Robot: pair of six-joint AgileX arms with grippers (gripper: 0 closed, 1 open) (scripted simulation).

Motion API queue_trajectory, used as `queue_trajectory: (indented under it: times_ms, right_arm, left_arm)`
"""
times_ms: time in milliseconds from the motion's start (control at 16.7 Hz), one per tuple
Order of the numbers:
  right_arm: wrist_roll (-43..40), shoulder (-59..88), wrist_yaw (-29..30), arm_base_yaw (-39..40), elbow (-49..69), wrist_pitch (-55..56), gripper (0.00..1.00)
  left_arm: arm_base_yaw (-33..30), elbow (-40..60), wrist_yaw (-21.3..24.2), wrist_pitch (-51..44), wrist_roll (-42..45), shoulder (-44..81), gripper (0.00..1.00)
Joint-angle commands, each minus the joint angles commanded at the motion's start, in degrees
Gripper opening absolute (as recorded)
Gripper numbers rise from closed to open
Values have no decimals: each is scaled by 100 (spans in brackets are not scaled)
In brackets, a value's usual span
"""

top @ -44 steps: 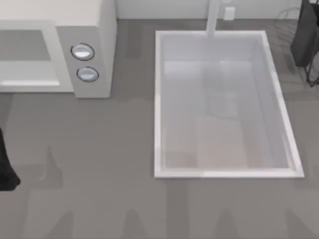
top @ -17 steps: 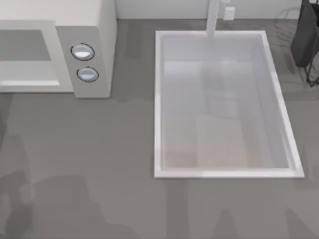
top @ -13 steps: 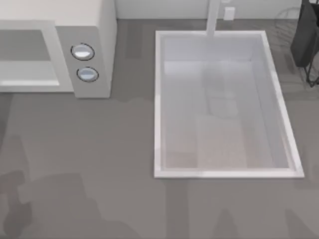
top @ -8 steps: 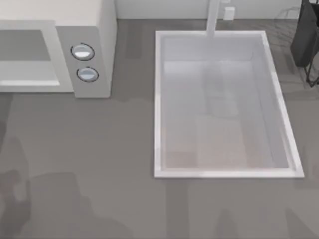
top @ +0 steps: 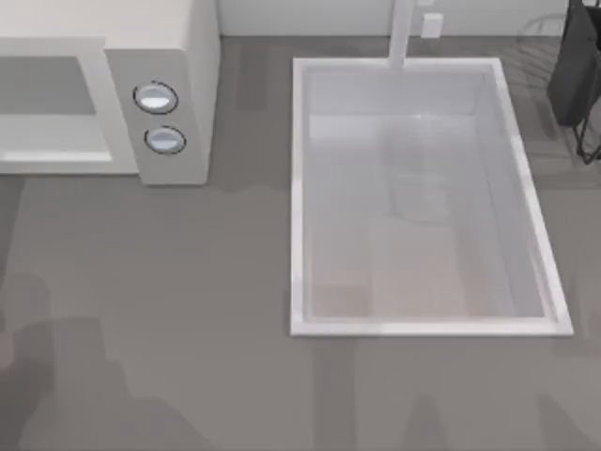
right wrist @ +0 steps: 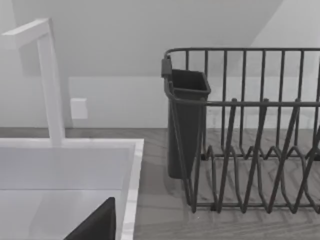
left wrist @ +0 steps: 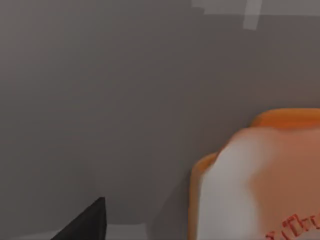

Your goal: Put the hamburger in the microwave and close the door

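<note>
The hamburger [left wrist: 260, 180] looms right against the left wrist camera, apparently carried toward the microwave [top: 160, 94] with its 2 knobs, though I cannot tell how far the left tool is parted.

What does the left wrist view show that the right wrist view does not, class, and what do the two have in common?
The left wrist view alone has the hamburger, an orange rounded item with a pale blurred patch and red lettering, close to the camera against a plain grey surface. The right wrist view alone has the white sink with its upright faucet, plus a dark wire dish rack holding a dark cup-shaped caddy. Both share a dark wedge of that arm's own pincer at the lower edge, the left pincer and the right pincer.
</note>
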Motion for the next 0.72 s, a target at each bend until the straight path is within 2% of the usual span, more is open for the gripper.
queue_trajectory:
  times_ms: [300,720]
  right_arm:
    - [0,0,0,0,0,0,100]
    - [0,0,0,0,0,0,100]
  left_arm:
    - [1,-57,0,78,0,54,100]
    - [1,-57,0,78,0,54,47]
